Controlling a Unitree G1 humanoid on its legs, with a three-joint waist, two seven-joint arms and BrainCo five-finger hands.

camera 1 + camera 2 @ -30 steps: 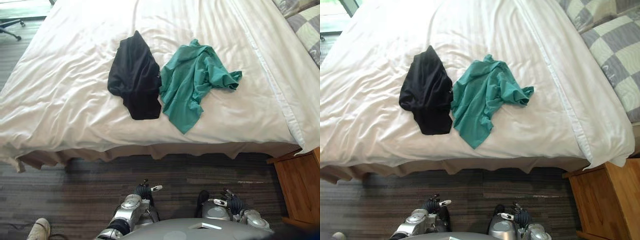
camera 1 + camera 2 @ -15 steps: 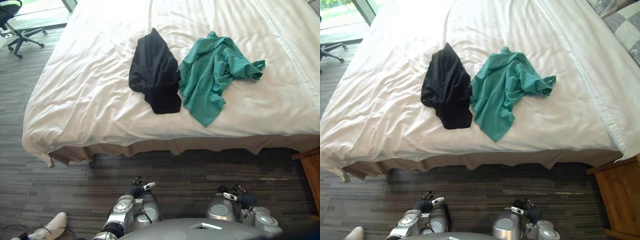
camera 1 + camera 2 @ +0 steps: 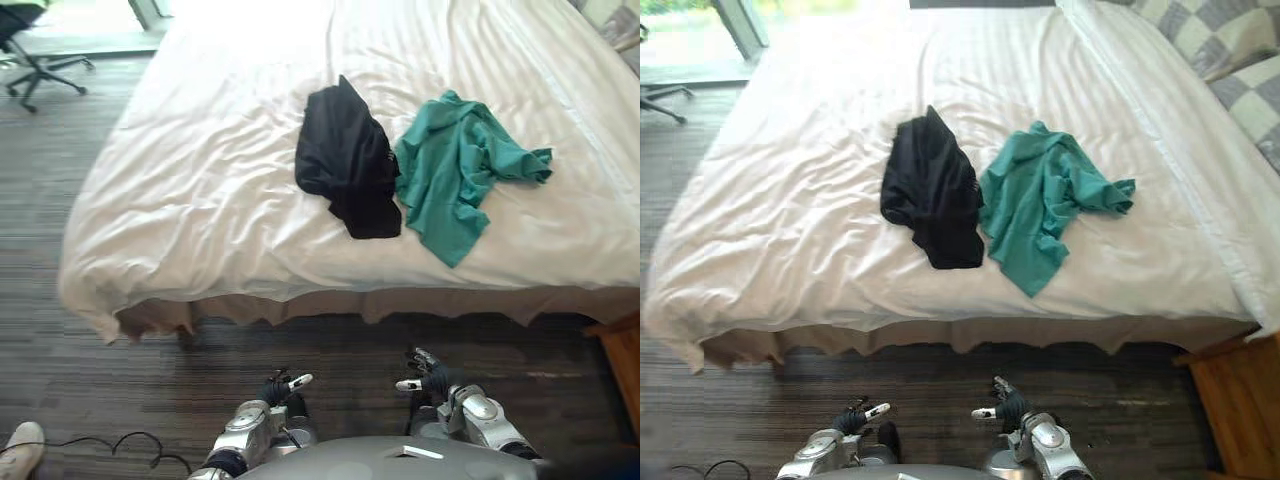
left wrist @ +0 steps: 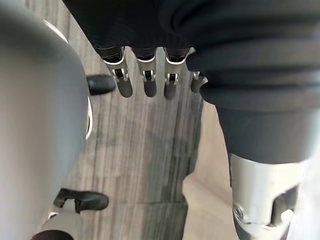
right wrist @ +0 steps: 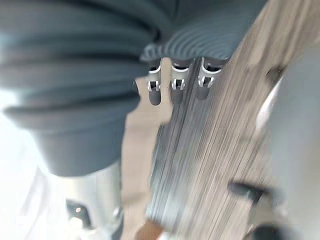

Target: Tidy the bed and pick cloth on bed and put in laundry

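The black cloth (image 3: 347,160) is lying crumpled on the white bed (image 3: 200,210), touching the teal shirt (image 3: 455,180) beside it, both untouched. Down over the floor, the left hand (image 3: 280,386) and right hand (image 3: 425,378) are hanging empty, and each wrist view is showing straight, relaxed fingers (image 4: 145,82). The right eye view is giving more of the checked pillows (image 3: 1230,45) and wooden nightstand (image 3: 1240,405); the left eye view is catching a person's shoe (image 3: 20,445). Since a moment ago the camera has shifted, and the clothes are lying as before.
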